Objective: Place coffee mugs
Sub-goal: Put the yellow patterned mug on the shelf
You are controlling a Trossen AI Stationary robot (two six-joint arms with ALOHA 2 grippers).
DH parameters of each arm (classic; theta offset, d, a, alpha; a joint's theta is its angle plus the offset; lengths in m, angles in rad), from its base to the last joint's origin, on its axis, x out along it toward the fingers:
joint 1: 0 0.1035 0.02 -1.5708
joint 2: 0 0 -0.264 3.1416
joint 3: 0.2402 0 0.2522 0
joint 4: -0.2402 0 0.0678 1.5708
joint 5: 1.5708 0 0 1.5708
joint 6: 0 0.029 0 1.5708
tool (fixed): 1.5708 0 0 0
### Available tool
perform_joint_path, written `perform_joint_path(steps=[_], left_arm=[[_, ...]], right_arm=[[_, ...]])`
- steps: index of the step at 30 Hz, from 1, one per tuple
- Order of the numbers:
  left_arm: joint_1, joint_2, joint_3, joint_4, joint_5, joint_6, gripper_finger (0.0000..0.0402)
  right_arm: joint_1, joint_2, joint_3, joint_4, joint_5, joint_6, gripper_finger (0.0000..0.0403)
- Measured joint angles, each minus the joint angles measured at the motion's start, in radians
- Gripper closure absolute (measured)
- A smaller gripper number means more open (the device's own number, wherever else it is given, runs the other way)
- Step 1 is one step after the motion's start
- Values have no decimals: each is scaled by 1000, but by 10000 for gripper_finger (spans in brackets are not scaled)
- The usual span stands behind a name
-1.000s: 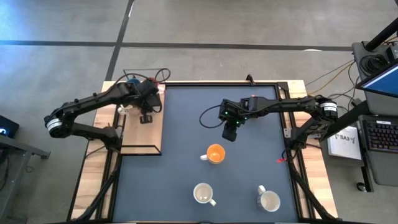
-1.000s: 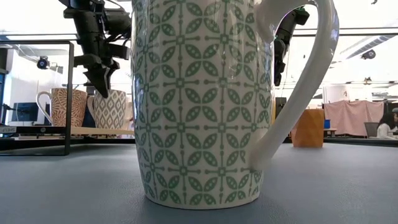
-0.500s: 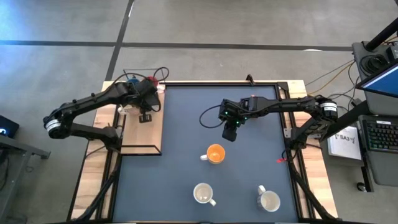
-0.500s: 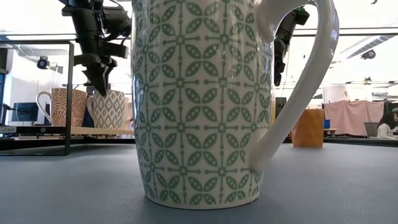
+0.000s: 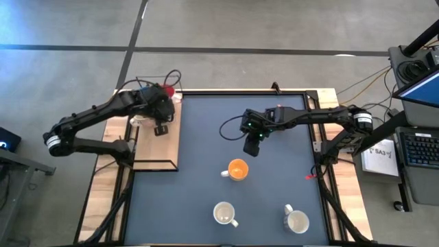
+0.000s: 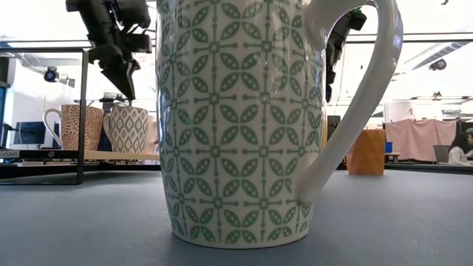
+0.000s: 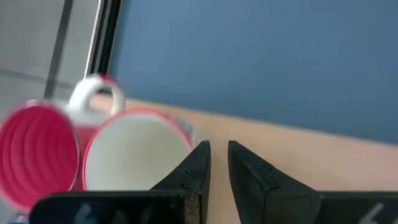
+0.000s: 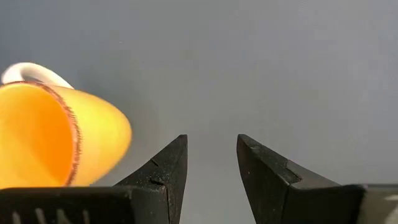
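while no readable writing shows on the mugs, only a green leaf pattern on the big white mug (image 6: 236, 118) filling the low view, the left gripper (image 5: 160, 128) hangs over the wooden board (image 5: 161, 154) at the table's far left, its fingers (image 7: 194, 171) nearly together with just a thin slit between them, holding nothing. right beside it sit two mugs seen from its wrist, one cream inside (image 7: 134, 155) and one red inside (image 7: 37, 152), touching each other. the low view shows two patterned mugs (image 6: 100, 127) on that board under the raised left gripper (image 6: 122, 77). out over the middle, the right gripper (image 5: 252, 147) hovers with fingers (image 8: 165, 171) a little apart and empty, above the dark blue table mat (image 5: 199, 185). an orange mug (image 5: 237, 169) stands just in front of it, close but not touched. nearer the front edge stand two white mugs (image 5: 223, 213) and (image 5: 295, 221), well apart. grey concrete floor surrounds the table, with a laptop and keyboard (image 5: 422, 147) off to the right.
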Motion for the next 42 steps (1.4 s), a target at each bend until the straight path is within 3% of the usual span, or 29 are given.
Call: perform_joint_path(steps=[12, 21, 30, 42], left_arm=[[-116, 4, 0, 149, 4, -24, 363], [-155, 16, 0, 243, 7, -209, 363], [-187, 17, 0, 282, 235, -263, 363], [-371, 17, 0, 337, 252, -310, 363]], right_arm=[[81, -8, 0, 32, 2, 68, 275], [193, -8, 0, 74, 24, 80, 275], [320, -8, 0, 138, 105, 83, 275], [446, 26, 0, 189, 119, 77, 275]])
